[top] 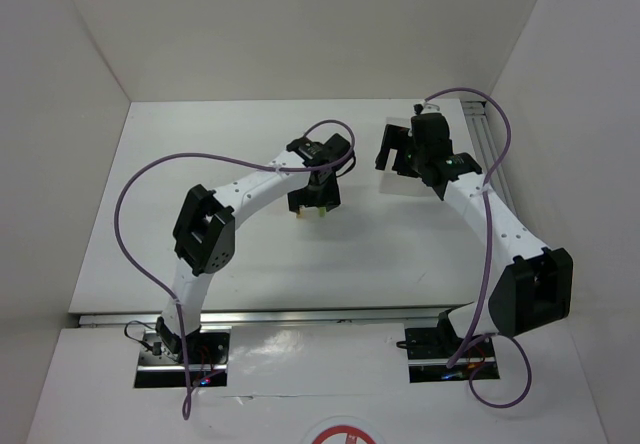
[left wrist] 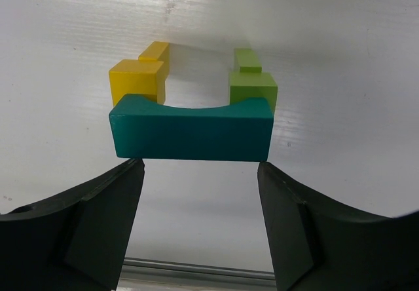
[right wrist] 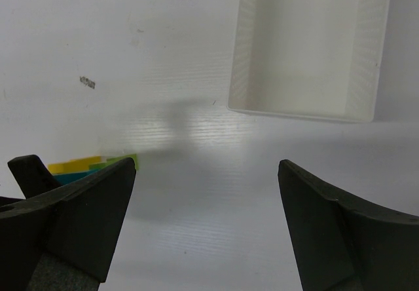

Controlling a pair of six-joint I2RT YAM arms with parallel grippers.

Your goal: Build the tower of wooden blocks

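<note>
Left hand poised open over a teal arch block at the middle of the bench.

The left hand (left wrist: 198, 173) is spread wide and holds nothing, with both fingertips just off the near long side of the teal arch (left wrist: 190, 134). The arch lies across the near ends of a yellow post (left wrist: 134, 81) and a lime-green post (left wrist: 254, 88). It is not clear whether it rests on them or against them. The right hand (right wrist: 206, 166) hovers, also wide open and empty, over the white bench (left wrist: 340, 55) at the far right, near a white tray (right wrist: 301, 113). The step looks like seating the arch. The next move probably calls for closing squarely on it without nudging either post.
</note>
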